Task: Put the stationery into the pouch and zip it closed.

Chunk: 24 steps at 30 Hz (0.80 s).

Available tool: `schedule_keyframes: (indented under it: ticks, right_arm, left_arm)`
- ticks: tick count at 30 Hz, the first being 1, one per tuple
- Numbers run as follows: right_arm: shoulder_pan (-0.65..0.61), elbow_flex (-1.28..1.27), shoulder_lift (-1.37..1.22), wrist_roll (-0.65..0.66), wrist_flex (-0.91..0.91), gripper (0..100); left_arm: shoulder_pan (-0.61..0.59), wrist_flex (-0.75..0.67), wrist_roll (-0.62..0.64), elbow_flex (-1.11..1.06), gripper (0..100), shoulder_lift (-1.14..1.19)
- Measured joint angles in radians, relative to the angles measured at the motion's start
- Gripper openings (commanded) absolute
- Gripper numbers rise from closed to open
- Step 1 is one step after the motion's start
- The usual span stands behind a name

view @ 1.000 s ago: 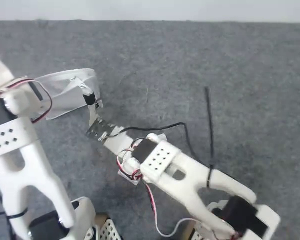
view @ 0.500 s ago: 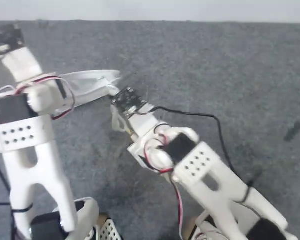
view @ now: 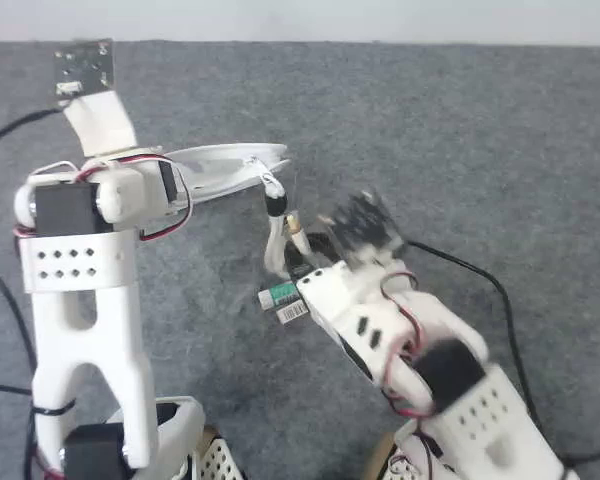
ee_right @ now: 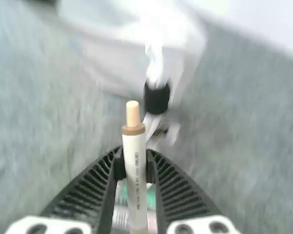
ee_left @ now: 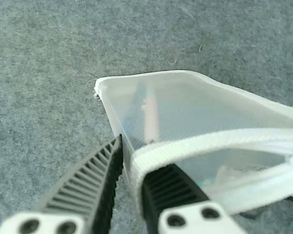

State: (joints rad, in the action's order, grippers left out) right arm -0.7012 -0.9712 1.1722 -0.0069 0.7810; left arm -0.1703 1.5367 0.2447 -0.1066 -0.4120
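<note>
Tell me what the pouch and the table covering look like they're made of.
Pouch: probably soft translucent plastic; a slim stick inside shows through its wall, and the rim is white woven tape. Table covering: grey felt or low carpet, matte, with fuzzy fibres.

White arms (view: 80, 330), black ribbed jaws

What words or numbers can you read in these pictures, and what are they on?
Small print along the white pen in the right gripper: too blurred to read.
A barcode label, green and white, by that gripper: too small to read.
The pouch in the left gripper: no print seen.
</note>
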Motion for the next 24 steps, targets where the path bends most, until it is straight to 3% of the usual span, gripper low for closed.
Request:
schedule_keyframes:
  ticks: [7,24]
  right_arm:
    - [-0.002,-0.069,0.209,0.000,-0.172,0.6]
    - [-0.011,-0.069,0.222,0.000,-0.697,0.6]
  left_arm:
    - [0.000,0.000,0.000,0.000,1,0.000]
    - [0.000,0.000,0.000,0.000,1,0.000]
